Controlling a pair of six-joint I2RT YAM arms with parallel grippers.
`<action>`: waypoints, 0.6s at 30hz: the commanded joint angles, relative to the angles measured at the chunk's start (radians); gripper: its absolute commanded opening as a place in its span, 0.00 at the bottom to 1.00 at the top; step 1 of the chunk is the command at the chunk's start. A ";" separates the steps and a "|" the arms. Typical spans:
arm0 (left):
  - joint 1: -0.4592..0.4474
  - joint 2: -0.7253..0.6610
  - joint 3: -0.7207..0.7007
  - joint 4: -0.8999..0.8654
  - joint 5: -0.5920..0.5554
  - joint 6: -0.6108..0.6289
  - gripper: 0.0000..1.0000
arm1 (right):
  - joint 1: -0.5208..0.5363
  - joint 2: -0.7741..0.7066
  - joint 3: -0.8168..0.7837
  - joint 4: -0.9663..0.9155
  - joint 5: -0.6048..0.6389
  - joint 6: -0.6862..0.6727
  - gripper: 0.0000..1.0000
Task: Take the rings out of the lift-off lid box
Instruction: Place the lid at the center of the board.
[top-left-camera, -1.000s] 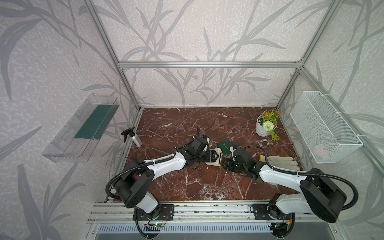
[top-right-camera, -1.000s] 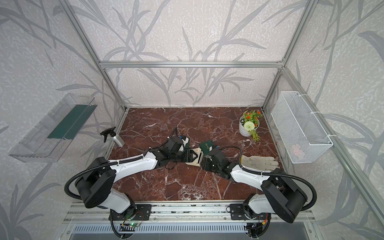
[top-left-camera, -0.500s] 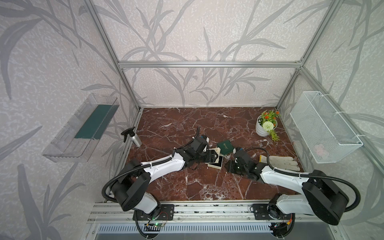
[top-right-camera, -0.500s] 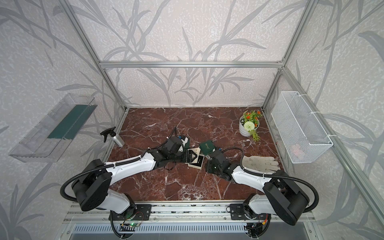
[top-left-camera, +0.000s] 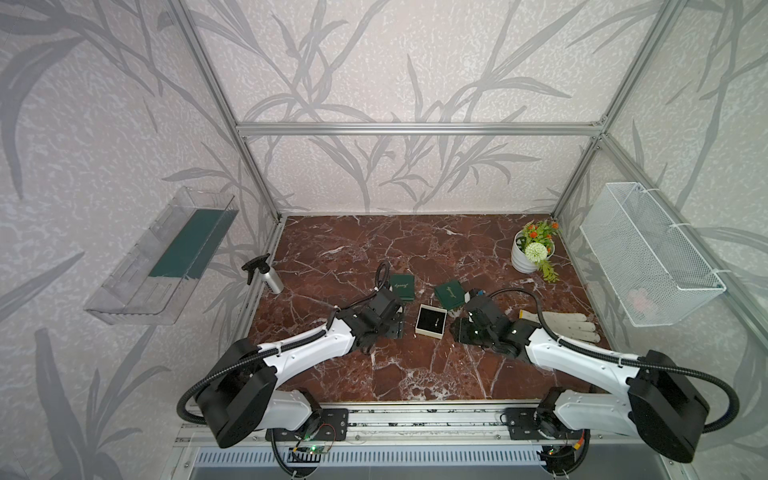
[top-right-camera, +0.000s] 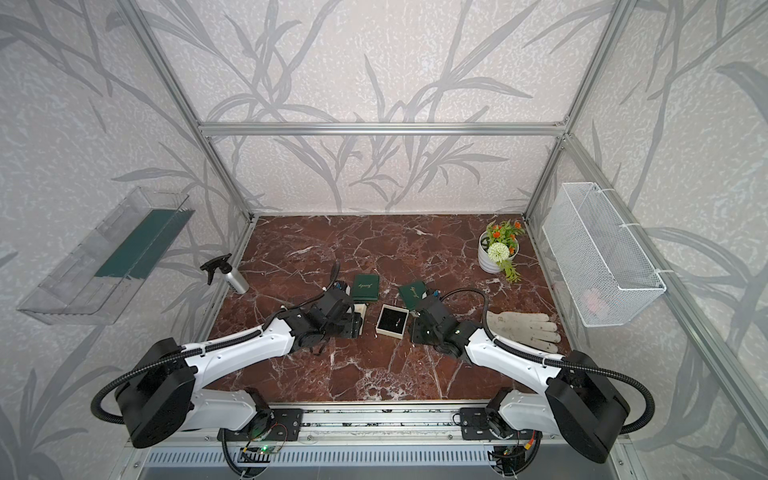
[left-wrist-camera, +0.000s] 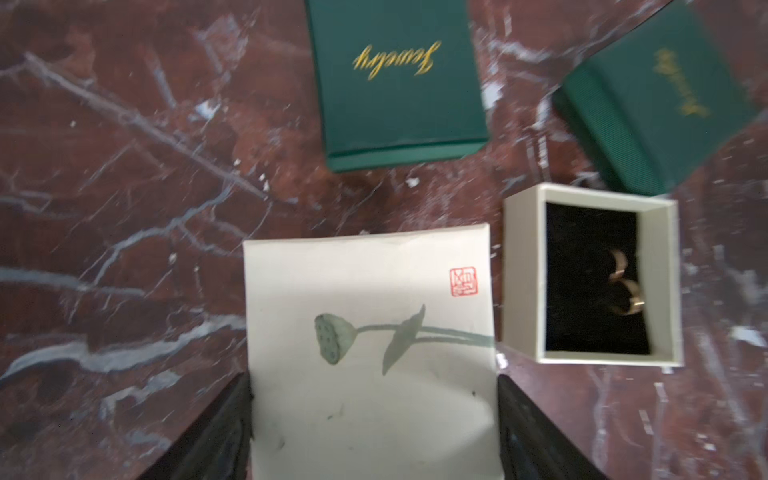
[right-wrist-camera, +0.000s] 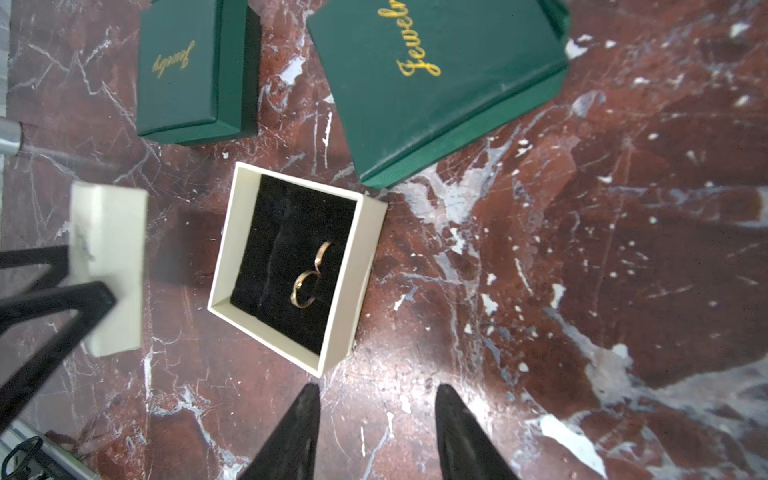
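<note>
- Gold rings (right-wrist-camera: 309, 274) stand on edge, side by side, in the black insert of the open box (right-wrist-camera: 226, 266).
- Right gripper (right-wrist-camera: 377, 388), jaws apart and empty, points at the box from just beside it, so it is likely the nearer tool.
- Left gripper (left-wrist-camera: 372, 382) clamps the lid (left-wrist-camera: 365, 291) beside the box.

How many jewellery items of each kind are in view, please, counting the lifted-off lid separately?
Green boxes: 2
Cream open box: 1
Cream lid: 1
Rings: 2
Total: 6
</note>
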 joint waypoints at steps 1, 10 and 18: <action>-0.001 0.022 -0.012 -0.026 -0.079 -0.003 0.67 | 0.006 0.061 0.038 0.009 -0.038 -0.007 0.47; -0.002 0.038 0.013 -0.018 -0.073 -0.014 0.80 | 0.009 0.244 0.158 0.004 -0.021 -0.030 0.37; -0.001 -0.047 -0.003 -0.010 -0.074 -0.009 0.85 | 0.008 0.339 0.253 -0.049 -0.002 -0.090 0.33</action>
